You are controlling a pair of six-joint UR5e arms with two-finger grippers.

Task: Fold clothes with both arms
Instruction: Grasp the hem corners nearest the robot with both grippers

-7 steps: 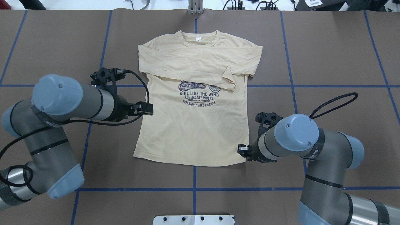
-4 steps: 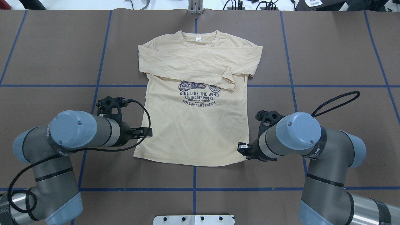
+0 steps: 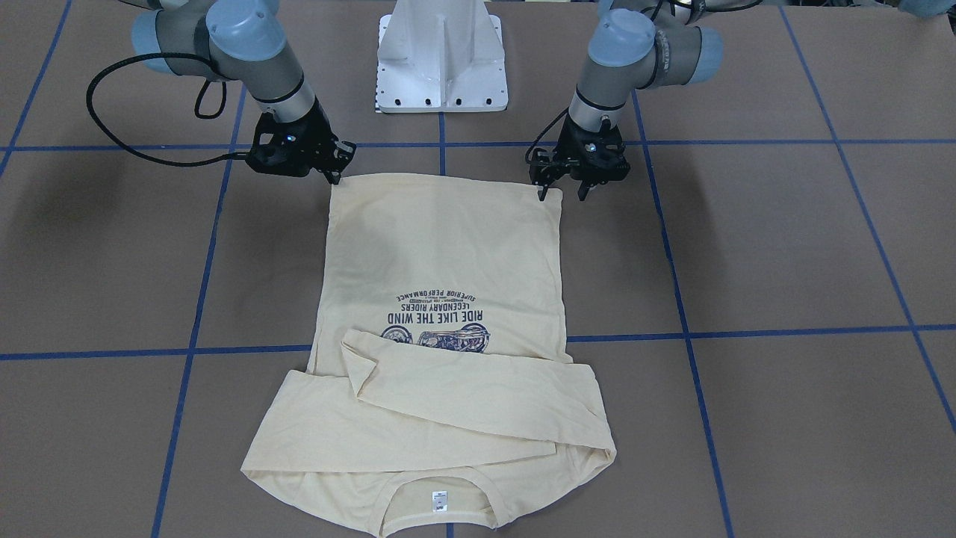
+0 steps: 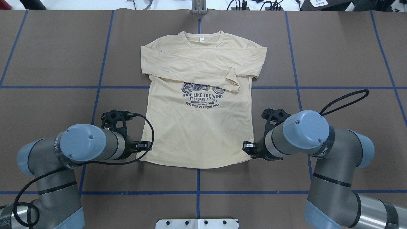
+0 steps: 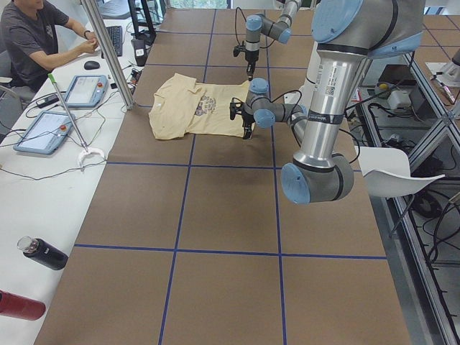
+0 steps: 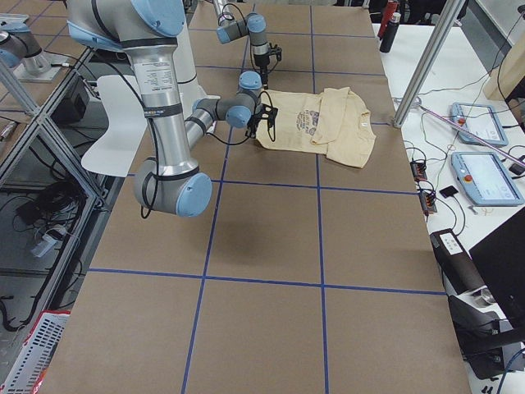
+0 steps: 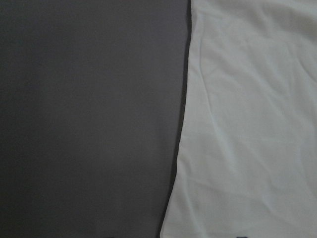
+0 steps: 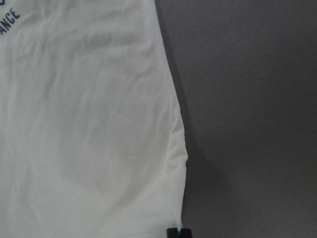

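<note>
Since a second ago the grey metal left arm [image 4: 86, 146] has swung from the middle of the garment's side toward 6 o'clock, while the right one has barely shifted. Seen from above, the brown paper-covered table with blue tape lines [image 4: 47, 47] carries the pale cream-yellow long-sleeve T-shirt with a navy motorcycle print [image 4: 197, 133]. It lies flat at the centre, print up, its long axis running from the collar at 12 o'clock to the hem [image 4: 197, 166] at 6 o'clock, with both sleeves [image 4: 203, 63] folded across the chest. The black two-finger left gripper [image 4: 147, 147] sits at the hem's 7 o'clock corner, so the cloth lies at 3 o'clock from it. From across the table its jaws stand apart, one finger over the fabric and one over bare table, straddling the side edge; whether they touch the cloth I can't make out. Over at the 5 o'clock corner the grey metal right arm [image 4: 302, 133] brings the black two-finger right gripper [image 4: 245, 147] just beside the edge, the shirt at 9 o'clock from it; its jaws are shut. Each gripper looks about equally near its own corner, level across the hem. That suits pinching both corners and carrying the hem toward 12 o'clock, I'd judge.
</note>
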